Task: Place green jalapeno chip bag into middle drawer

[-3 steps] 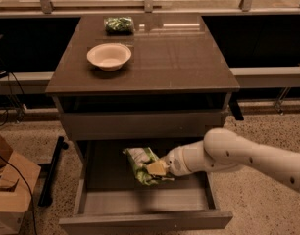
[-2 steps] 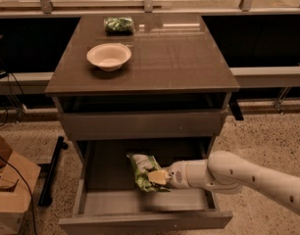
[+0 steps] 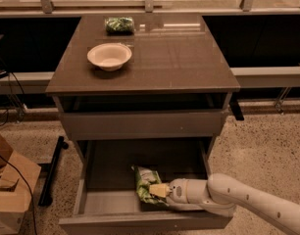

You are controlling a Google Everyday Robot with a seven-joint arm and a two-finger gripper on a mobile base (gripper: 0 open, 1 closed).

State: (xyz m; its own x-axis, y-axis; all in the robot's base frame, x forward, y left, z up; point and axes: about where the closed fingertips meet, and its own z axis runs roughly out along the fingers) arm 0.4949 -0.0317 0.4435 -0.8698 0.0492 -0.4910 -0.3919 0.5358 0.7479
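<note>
The green jalapeno chip bag [image 3: 145, 182], bright green with pale patches, lies low inside the open middle drawer [image 3: 111, 202], near the middle of its pale floor. My gripper [image 3: 157, 190] reaches in from the right on a white arm and sits at the bag's right end, its yellowish fingertips against the bag. I cannot tell whether it still holds the bag. The drawer is pulled far out below the cabinet's other plain drawer front [image 3: 140, 125].
On the cabinet top [image 3: 174, 58] stand a white bowl [image 3: 109, 56] and, at the back, a small dark green packet [image 3: 119, 24]. A cardboard box [image 3: 10, 185] and a black bar [image 3: 51, 170] sit on the floor to the left. Glass railing runs behind.
My arm has lowered, bringing the bag down from above the drawer onto its floor. Bowl and packet have not moved.
</note>
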